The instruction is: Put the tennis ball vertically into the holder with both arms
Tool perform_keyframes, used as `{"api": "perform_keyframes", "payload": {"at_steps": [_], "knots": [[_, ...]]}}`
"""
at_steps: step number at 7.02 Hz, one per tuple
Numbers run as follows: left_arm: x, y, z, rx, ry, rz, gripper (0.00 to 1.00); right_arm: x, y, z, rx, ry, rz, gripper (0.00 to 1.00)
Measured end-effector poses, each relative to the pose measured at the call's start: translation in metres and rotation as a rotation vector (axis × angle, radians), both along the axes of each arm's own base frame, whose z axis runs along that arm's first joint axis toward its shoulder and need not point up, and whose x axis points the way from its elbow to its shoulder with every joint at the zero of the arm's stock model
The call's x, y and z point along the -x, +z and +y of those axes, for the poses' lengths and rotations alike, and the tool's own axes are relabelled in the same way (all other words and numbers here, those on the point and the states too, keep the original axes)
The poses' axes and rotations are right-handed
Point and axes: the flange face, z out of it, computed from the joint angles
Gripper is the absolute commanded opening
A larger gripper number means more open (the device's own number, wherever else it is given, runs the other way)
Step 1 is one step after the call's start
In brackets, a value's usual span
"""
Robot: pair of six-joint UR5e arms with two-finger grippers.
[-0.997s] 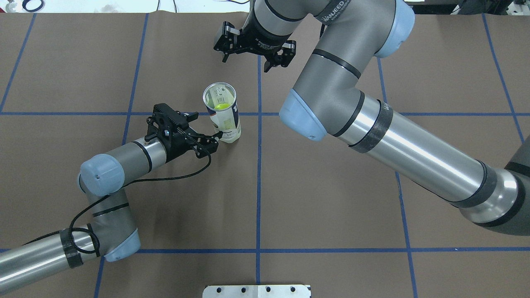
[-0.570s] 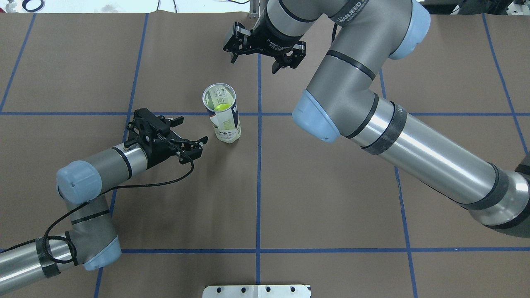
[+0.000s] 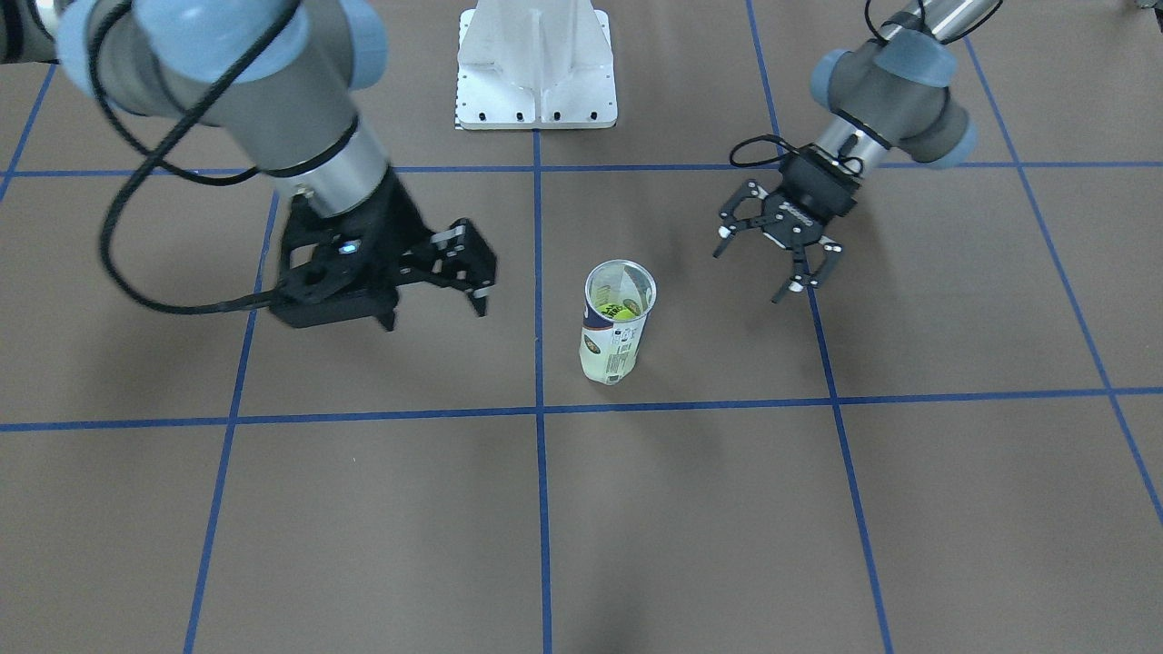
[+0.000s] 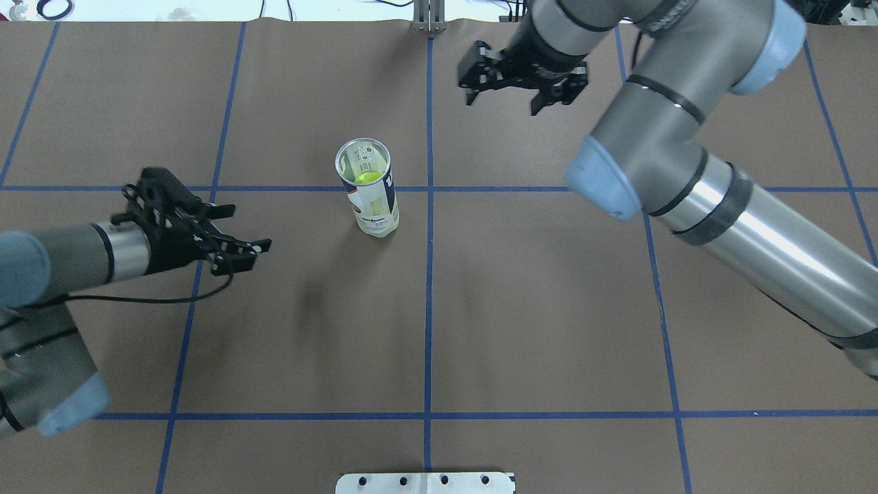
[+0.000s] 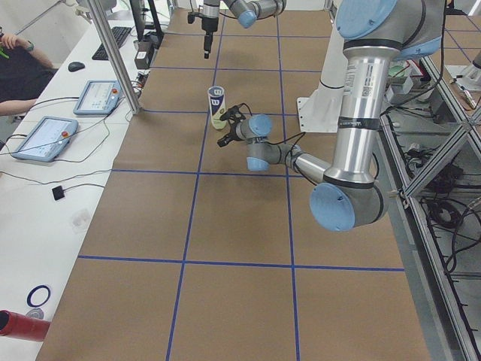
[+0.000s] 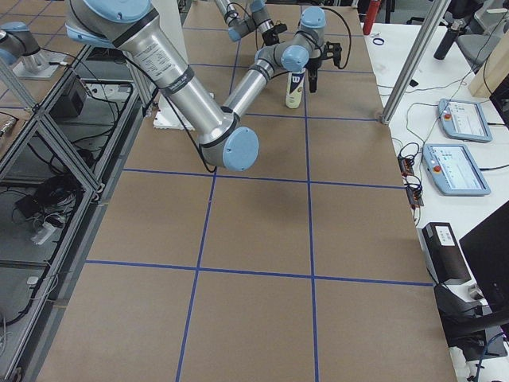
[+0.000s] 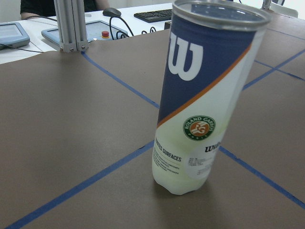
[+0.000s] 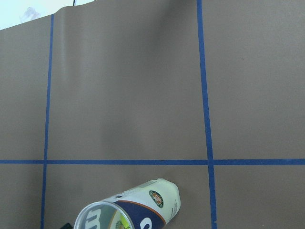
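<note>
Standing upright on the brown tabletop (image 4: 549,309), a clear plastic tennis-ball tube (image 4: 374,199) has its long axis vertical, its open mouth pointing straight up and its rounded base resting just beside a blue tape line (image 4: 429,309). A yellow-green tennis ball (image 4: 367,177) shows inside through the open mouth; how deep it sits cannot be told from above.

The tube's label is navy at the top and white below, split by a thin orange stripe. In the left wrist view the white "W" logo faces the camera.

The left hand (image 4: 248,225) lies low and slants downward, with its two black fingers spread wide and nothing between them. The tube stands out ahead of those fingertips, well apart from them and touching neither.

The right hand (image 4: 503,103) hangs above the tabletop with its fingers pointing down, also spread wide and empty. The tube stands well apart from this hand, off to its side and nearer the robot. From the right wrist camera nearly the whole tube shows, at the bottom edge of the view.

Neither hand touches the tube.
</note>
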Motion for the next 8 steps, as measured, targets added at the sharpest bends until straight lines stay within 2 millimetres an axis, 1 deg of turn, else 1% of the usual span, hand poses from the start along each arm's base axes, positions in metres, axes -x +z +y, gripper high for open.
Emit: {"api": "perform_keyframes", "payload": {"at_steps": [1,2,3,4,5,6,7,8], "knots": [[0.069,0.024,-0.039,0.170,0.006,-0.083,0.99,-0.048,0.061,-0.015,-0.048,-0.060,0.099,0.99],[0.120,0.038,-0.064,0.292,-0.018,-0.121,0.99,-0.084,0.106,-0.024,-0.080,-0.116,0.174,0.99],[0.156,0.043,-0.083,0.365,-0.042,-0.140,0.99,-0.115,0.145,-0.032,-0.093,-0.160,0.223,0.99],[0.186,0.046,-0.099,0.413,-0.055,-0.165,0.99,-0.146,0.181,-0.039,-0.096,-0.196,0.242,0.99],[0.221,0.051,-0.115,0.434,-0.050,-0.204,0.99,-0.188,0.222,-0.045,-0.100,-0.239,0.237,0.99],[0.257,0.067,-0.127,0.437,-0.050,-0.246,0.99,-0.232,0.264,-0.048,-0.100,-0.271,0.218,0.99],[0.291,0.092,-0.136,0.456,-0.064,-0.274,1.00,-0.271,0.303,-0.045,-0.110,-0.301,0.205,0.99],[0.316,0.115,-0.139,0.478,-0.078,-0.289,1.00,-0.304,0.337,-0.038,-0.103,-0.308,0.199,0.99]]}}
